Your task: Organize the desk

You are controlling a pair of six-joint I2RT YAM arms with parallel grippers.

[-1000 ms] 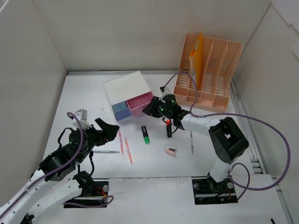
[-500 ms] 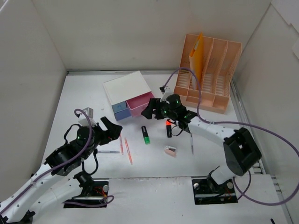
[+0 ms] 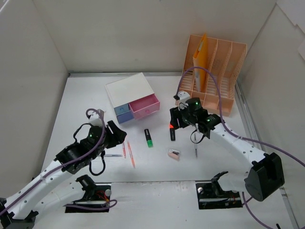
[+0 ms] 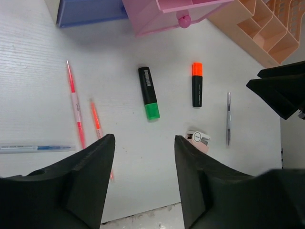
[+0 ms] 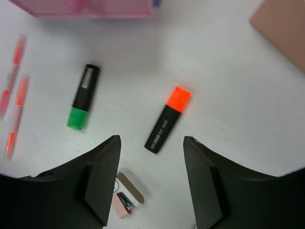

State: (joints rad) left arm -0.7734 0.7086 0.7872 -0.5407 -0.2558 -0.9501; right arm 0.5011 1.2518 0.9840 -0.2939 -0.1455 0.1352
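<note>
One white desk (image 3: 86, 95) spans the view, longest left to right.

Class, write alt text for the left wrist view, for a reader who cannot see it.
The left gripper, jaws apart and empty, hangs over a white desk strewn with a green highlighter, an orange highlighter, a silver pen and two pink pens. A pink drawer and a blue drawer show at the top edge.
</note>
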